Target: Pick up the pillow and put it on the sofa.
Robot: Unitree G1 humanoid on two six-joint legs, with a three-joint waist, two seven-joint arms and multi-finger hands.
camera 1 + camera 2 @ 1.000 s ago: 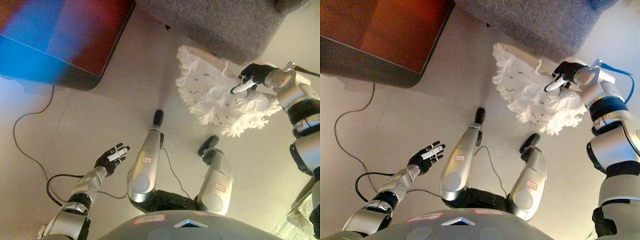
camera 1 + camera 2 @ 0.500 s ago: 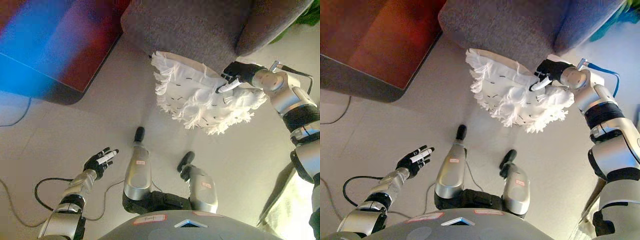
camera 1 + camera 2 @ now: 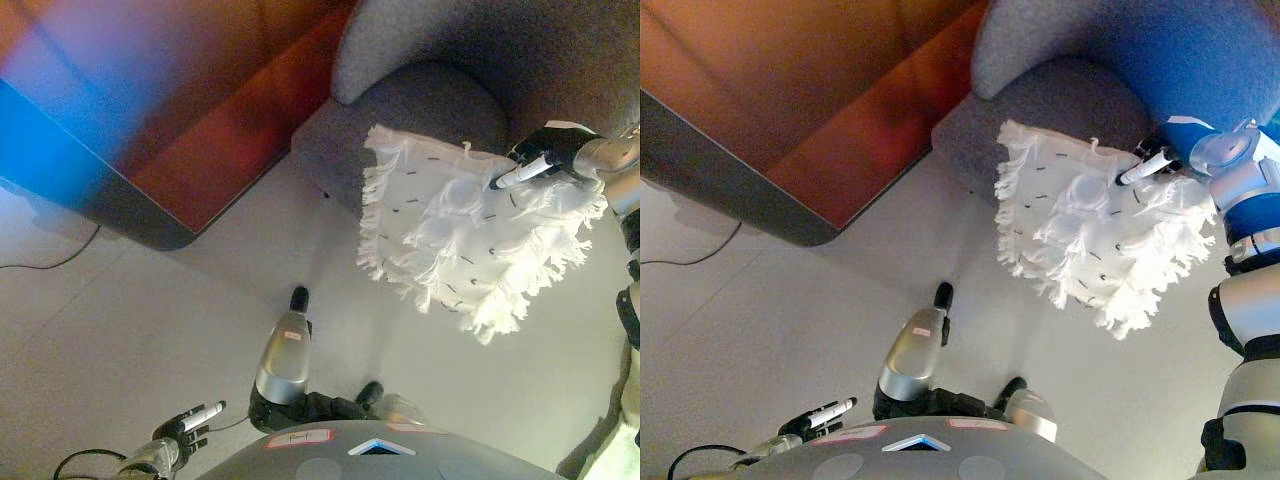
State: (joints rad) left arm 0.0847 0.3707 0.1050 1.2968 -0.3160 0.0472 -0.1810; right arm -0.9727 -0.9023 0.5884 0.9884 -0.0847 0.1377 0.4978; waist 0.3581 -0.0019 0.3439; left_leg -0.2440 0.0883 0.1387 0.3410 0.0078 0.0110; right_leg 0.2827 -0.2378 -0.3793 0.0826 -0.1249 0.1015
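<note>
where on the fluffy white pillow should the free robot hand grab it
Judging by how it hangs, the lower fringed edge of the pillow, approached from below: the right robot hand pinches the top edge by the sofa, so the bottom dangles free.

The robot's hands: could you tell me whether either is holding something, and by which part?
The right hand pinches the white fringed pillow at its upper edge, lifted off the floor. The left hand holds nothing.

Your pillow [image 3: 470, 235] hangs just in front of the sofa [image 3: 440, 100]; its seat lies open behind, the backrest walls the far side, the cabinet [image 3: 170, 110] crowds its left.
</note>
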